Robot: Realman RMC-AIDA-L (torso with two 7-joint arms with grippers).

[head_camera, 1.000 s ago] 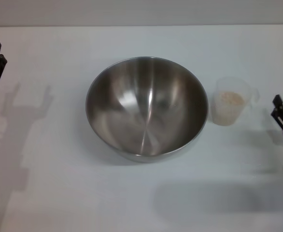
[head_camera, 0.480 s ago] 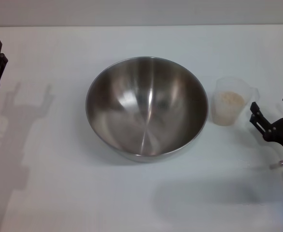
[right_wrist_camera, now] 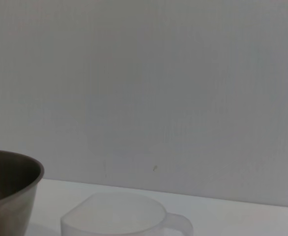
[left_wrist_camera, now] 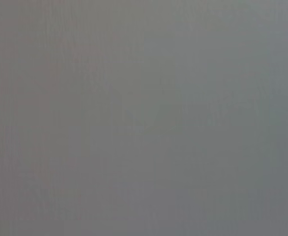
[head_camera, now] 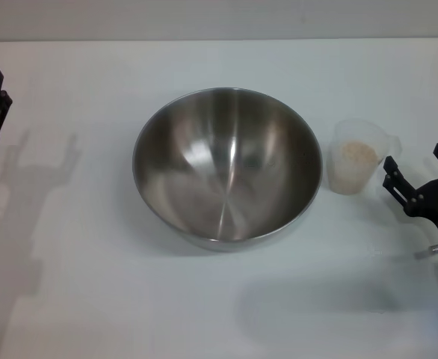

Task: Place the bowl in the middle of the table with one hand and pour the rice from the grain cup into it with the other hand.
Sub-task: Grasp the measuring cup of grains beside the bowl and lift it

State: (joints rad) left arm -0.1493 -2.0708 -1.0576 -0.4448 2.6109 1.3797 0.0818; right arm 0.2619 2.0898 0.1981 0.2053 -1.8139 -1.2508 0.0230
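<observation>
Beside the brushed, satin-sheen steel bowl, frosted translucent plastic is seen in the grain cup; the table is matt white.

White table, 1 steel bowl standing on it near the middle, 1 clear cup of rice just right of the bowl, apart from it

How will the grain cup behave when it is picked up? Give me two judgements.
The grain cup looks like thin frosted plastic, so it is probably light and may flex if squeezed. It is small, upright and partly filled with rice, so tilting it could spill grains. The right pincer sits beside it, apart.
</observation>
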